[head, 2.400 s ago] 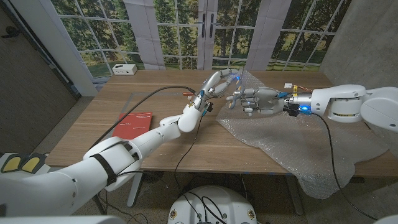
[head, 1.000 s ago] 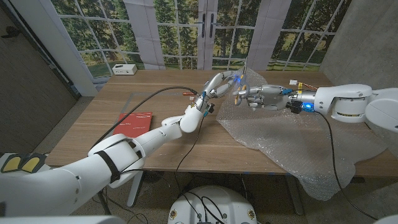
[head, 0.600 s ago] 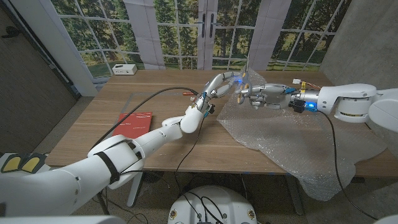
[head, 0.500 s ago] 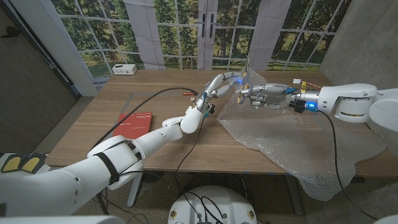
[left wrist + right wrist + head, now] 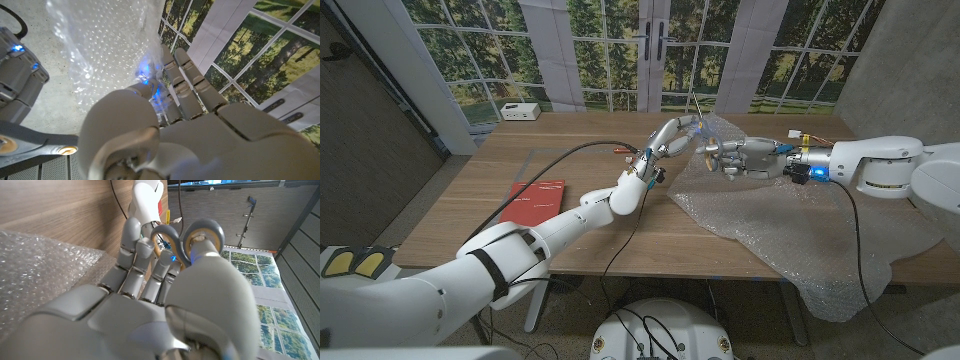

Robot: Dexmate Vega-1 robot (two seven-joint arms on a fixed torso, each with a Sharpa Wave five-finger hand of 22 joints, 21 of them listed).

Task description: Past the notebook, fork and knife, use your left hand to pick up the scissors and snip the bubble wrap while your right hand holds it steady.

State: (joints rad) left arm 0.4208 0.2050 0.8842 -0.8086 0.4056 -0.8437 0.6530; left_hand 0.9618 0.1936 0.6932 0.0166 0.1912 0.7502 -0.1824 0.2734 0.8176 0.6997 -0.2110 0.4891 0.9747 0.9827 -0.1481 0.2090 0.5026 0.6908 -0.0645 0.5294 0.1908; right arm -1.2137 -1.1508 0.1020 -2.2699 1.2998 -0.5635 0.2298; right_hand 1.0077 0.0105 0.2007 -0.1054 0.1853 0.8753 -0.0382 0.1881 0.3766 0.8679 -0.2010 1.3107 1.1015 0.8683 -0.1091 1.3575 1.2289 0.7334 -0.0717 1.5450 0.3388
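Table (image 5: 590,225): wood, both arms reach across it. Bubble wrap (image 5: 790,220) is spread under and behind the right hand (image 5: 738,158), with one edge lifted up between the two hands. Red notebook (image 5: 540,195) lies well back from the left hand (image 5: 678,132), beside its forearm.

Roles look swapped against the task. The scissors (image 5: 204,222) sit in the right hand, loops at its thumb and fingers, so it's clamped on them. The left hand's fingers are stretched up against the raised wrap edge. Can't tell if it's actually pinching the wrap.

Step, as I read it: lining up the cut, no snip yet.

Next move needs the wrap edge held taut and fed between the blades, then the loops squeezed. Loose film will fold instead of cutting.
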